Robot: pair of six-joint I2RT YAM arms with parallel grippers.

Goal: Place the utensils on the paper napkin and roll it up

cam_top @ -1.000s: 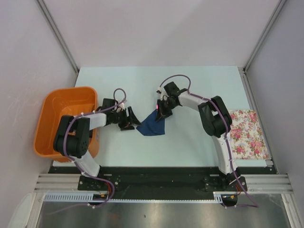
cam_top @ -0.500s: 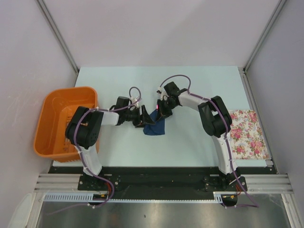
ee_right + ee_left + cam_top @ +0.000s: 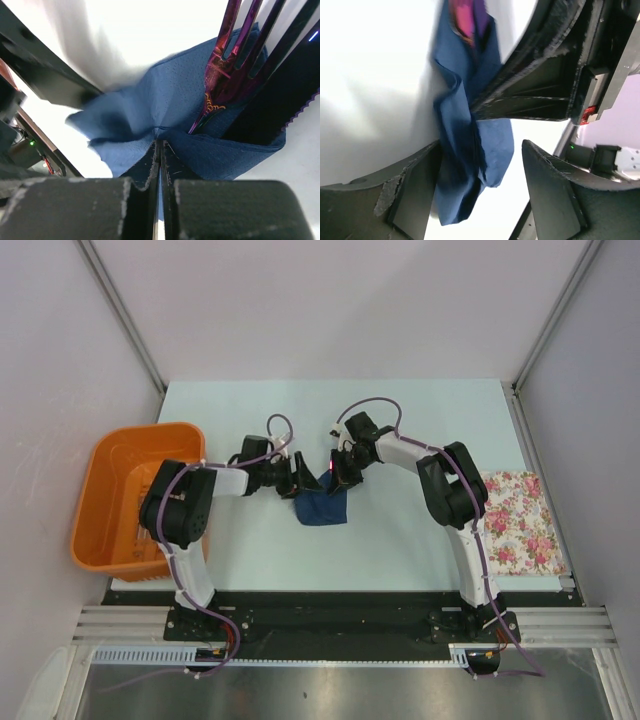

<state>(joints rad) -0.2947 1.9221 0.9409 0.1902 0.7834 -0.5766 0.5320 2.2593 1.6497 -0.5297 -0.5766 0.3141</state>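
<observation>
Right gripper [image 3: 160,146]: pressed together, pinching a fold of the navy paper napkin [image 3: 165,107].
Left gripper [image 3: 480,150]: spread, straddling the napkin's hanging edge.
Purple fork [image 3: 227,65]: inside the fold, mid-table [image 3: 400,420].
Risk: the thin paper may tear, or the fork may slide out, if the grippers pull apart.

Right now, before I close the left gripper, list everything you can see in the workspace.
paper napkin: one, navy blue, bunched at the table's centre between the two grippers.
fork: one, purple, lying in the napkin's folds with its tines sticking out; I cannot tell whether other utensils are in there.
bin: one, orange, at the table's left edge.
floral cloth: one, white with pink flowers, flat at the table's right edge.
table: one, pale green.
left gripper: one, black, open, a finger on either side of the napkin.
right gripper: one, black, shut on a napkin fold.
</observation>
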